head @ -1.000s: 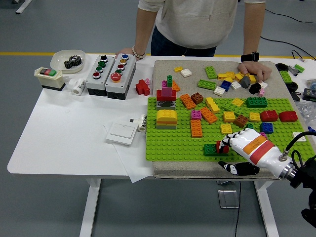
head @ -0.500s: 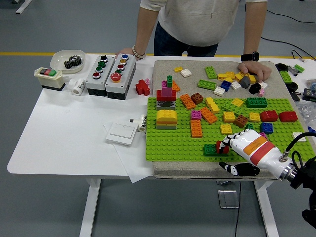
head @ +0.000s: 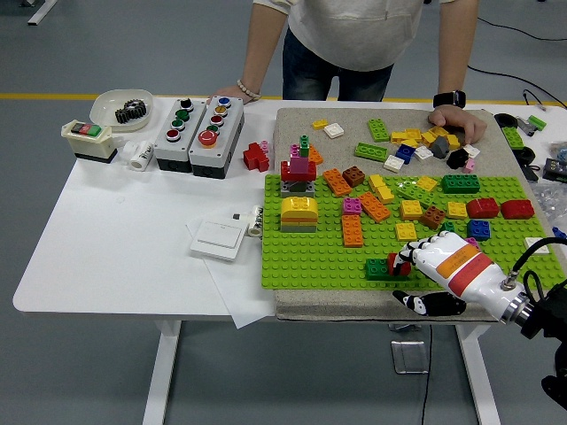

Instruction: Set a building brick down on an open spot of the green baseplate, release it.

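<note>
On the baseplate (head: 310,252), near its front edge, 1 green brick (head: 377,268) sits under 1 red brick (head: 399,263), which the right hand (head: 438,261) touches with curled fingers (head: 416,252).
</note>
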